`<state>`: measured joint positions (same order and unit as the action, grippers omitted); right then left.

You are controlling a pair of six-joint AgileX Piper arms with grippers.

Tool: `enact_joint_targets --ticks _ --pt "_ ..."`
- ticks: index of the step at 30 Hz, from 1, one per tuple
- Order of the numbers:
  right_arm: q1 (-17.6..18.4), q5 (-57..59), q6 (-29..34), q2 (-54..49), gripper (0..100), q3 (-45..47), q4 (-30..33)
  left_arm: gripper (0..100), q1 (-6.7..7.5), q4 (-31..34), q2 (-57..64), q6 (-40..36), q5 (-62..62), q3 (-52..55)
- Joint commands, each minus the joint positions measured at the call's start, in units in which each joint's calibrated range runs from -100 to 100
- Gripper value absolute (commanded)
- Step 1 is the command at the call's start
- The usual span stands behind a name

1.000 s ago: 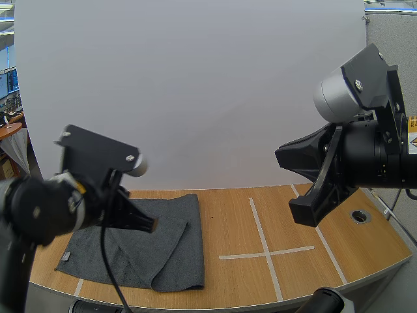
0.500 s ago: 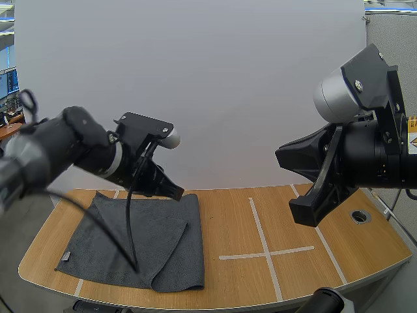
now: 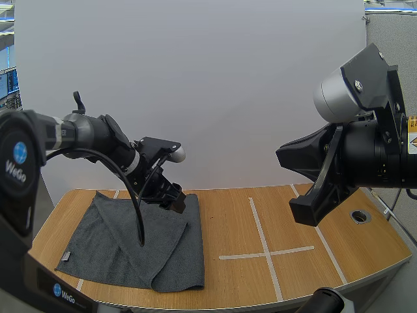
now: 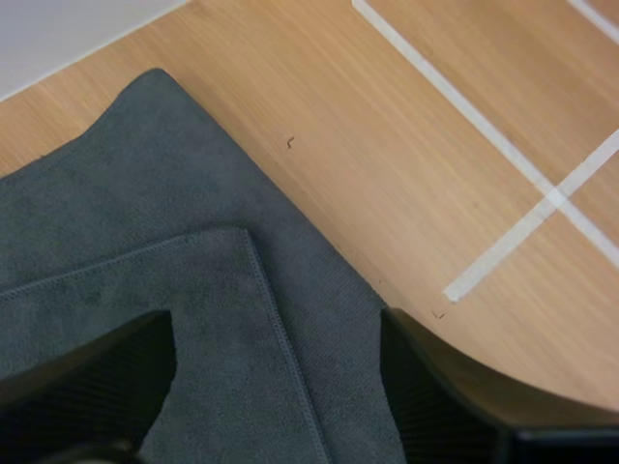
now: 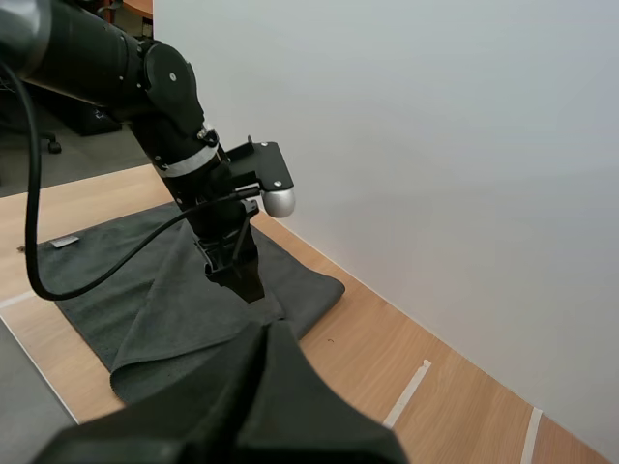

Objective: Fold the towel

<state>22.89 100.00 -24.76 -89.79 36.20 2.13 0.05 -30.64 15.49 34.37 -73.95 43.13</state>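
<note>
A dark grey towel (image 3: 124,241) lies on the left half of the wooden table (image 3: 228,222), with one layer folded over and a rounded fold at its front right. My left gripper (image 3: 176,199) hangs low over the towel's far right corner. Seen from the left wrist, its fingers (image 4: 97,387) stand wide apart, the left gripper (image 4: 276,333) is open, and only the towel (image 4: 126,232) with its stitched hem lies beneath it. My right gripper (image 5: 269,333) is shut into one dark wedge. It is held high over the table's right side (image 3: 300,189), well clear of the towel (image 5: 145,309).
White tape lines (image 3: 264,251) form a cross on the table's right half. A round cable hole (image 3: 359,216) sits near the right edge. A small white label (image 3: 63,257) marks the towel's front left corner. A white wall stands behind the table.
My left arm has swung forward and down from close to the camera to the towel's far right corner, and its fingers have spread apart. The right arm has not moved.
</note>
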Motion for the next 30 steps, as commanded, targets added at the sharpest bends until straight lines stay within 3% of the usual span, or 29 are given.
enact_joint_targets --ticks 1,6,12,17,20,30 --pt "-0.2 0.0 -0.2 -0.3 0 0.2 0.3 99 3.10 2.8 -3.6 0.9 5.4 -0.7" --pt "-0.2 0.0 -0.2 -0.3 0 0.2 0.7 99 5.37 13.3 -6.3 -6.1 14.5 -0.7" --pt "-0.2 0.0 -0.2 -0.3 0 0.2 1.7 99 7.47 14.8 -9.9 -6.4 19.0 -0.7" --pt "-1.1 0.0 -0.6 -0.3 0 0.2 1.7 99 9.66 22.7 -12.8 -12.3 23.0 -0.7" --pt "-1.4 0.0 -0.6 -0.3 0 0.2 1.6 99 10.26 26.5 -14.6 -14.9 25.2 -0.7" --pt "-2.2 0.0 -0.6 -0.3 0 0.2 1.6 99 10.67 28.1 -19.4 -17.1 25.4 -5.3"
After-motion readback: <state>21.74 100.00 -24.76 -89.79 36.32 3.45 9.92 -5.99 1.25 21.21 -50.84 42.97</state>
